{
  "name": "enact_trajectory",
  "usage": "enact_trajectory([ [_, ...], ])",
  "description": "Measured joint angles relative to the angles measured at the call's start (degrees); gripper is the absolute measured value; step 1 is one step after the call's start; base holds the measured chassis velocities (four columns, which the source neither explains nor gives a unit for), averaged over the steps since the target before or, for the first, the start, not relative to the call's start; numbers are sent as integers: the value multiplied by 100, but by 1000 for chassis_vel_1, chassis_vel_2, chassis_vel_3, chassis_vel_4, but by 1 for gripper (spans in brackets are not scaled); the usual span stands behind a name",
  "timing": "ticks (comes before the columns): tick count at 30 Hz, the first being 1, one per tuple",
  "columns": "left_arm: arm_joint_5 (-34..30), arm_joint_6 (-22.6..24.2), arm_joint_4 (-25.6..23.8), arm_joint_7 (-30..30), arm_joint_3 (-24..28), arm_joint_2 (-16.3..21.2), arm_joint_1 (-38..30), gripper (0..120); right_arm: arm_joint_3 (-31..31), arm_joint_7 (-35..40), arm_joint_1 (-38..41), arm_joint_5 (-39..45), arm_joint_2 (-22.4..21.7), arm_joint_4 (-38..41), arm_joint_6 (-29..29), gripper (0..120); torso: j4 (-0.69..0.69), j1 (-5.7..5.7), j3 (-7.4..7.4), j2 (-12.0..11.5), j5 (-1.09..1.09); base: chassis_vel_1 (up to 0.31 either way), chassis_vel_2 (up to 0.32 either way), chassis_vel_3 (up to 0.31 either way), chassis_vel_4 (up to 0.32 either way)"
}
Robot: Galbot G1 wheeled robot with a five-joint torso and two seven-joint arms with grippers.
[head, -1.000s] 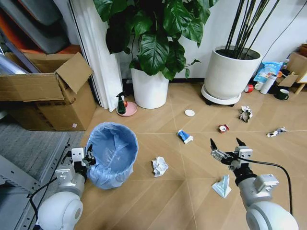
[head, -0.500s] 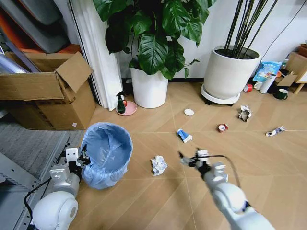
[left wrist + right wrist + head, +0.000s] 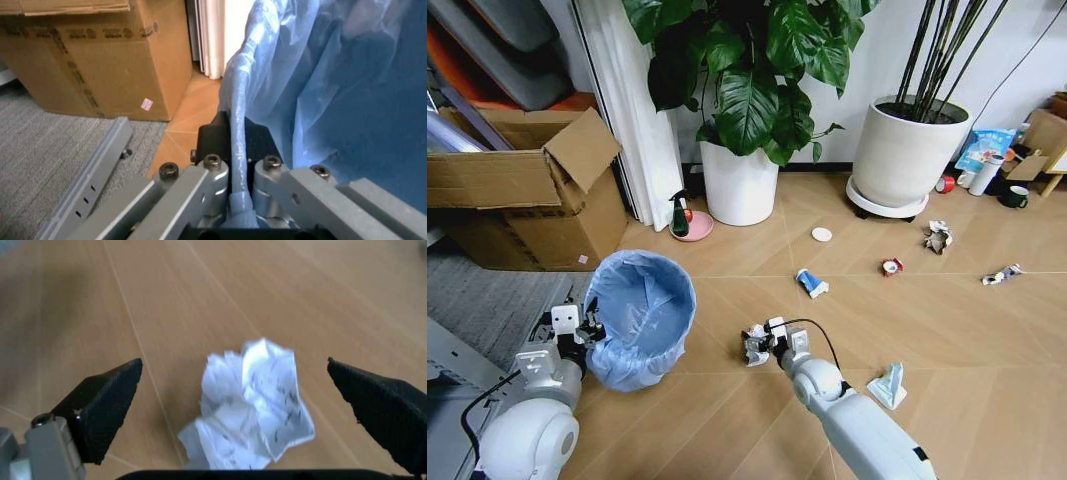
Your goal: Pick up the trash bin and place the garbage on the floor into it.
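On the floor [image 3: 727,400] beside the trash bin [image 3: 640,300] — its rim pinched in the left claw [image 3: 577,328] — the wide-open, empty right claw [image 3: 233,405] brackets a crumpled paper wad [image 3: 250,405] and should centre before closing, a straddle the head view hides.

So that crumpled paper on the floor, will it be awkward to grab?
Probably not. The paper wad looks loosely crumpled, so it should be light and squash when pinched. Its creased, irregular shape suggests it won't roll far. The right tool sits open astride it; a nudge might skid it on the smooth floor.
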Motion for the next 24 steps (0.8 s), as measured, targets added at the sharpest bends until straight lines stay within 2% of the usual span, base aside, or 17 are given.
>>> enact_trajectory([
  [7, -78, 31, -7, -19, 19, 86, -44, 0, 32, -39, 94, -44, 205, -537, 22, 100, 0, 0, -1, 0, 1, 0, 0, 0, 0],
  [10, -87, 32, -7, -20, 28, 101, -47, 0, 77, -87, 131, -87, 264, -682, 65, 96, 0, 0, -1, 0, 1, 0, 0, 0, 0],
  [12, -97, 34, -7, -20, 34, 110, -45, 0, 139, -155, 206, -135, 355, -913, 128, 86, 0, 0, -1, 0, 1, 0, 0, 0, 0],
  [14, -101, 35, -8, -20, 35, 112, -44, 0, 157, -200, 232, -164, 384, -993, 168, 84, 0, 0, 0, 0, 2, 0, 0, 0, 0],
  [16, -114, 46, -8, -20, 41, 115, -46, 0, 187, -270, 288, -215, 439, -1147, 204, 70, 0, 0, -1, 0, 1, 0, 0, 0, 0],
  [18, -116, 49, -8, -20, 47, 117, -48, 0, 204, -284, 309, -245, 467, -1211, 224, 67, 0, 0, 0, 0, 2, 0, 0, 0, 0],
  [20, -133, 58, -8, -20, 61, 133, -54, 0, 266, -333, 359, -332, 535, -1341, 271, 56, 0, 0, -1, 0, 2, 0, 0, 0, 0],
  [23, -144, 66, -8, -20, 65, 148, -56, 0, 288, -341, 377, -340, 563, -1383, 274, 50, 1, 0, -1, 0, 1, 0, 0, 0, 0],
  [24, -157, 77, -8, -20, 68, 171, -60, 0, 308, -353, 387, -347, 591, -1435, 277, 42, 1, 0, -1, 0, 2, 0, 0, 0, 0],
])
